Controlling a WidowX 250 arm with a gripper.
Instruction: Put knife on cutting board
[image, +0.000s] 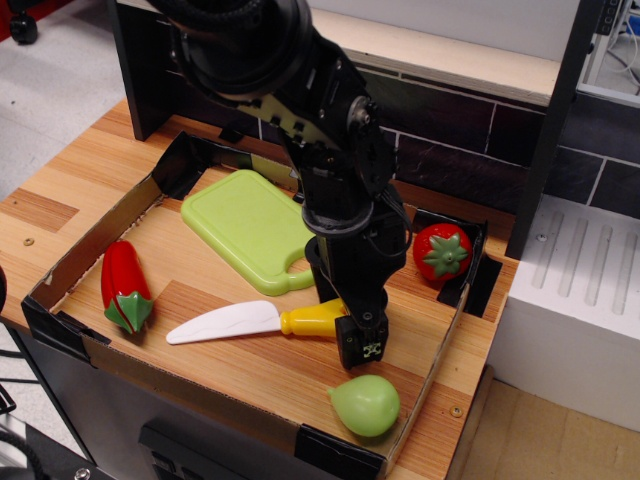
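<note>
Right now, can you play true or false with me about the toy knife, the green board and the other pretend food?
1. The knife lies on the cutting board. False: it lies on the wooden tray floor, in front of the board.
2. The gripper is at the knife's yellow handle end. True.
3. The strawberry sits on the cutting board. False: it sits in the tray's far right corner.
4. The red pepper lies near the tray's left side. True.
5. The round green fruit sits near the tray's front edge. True.
</note>
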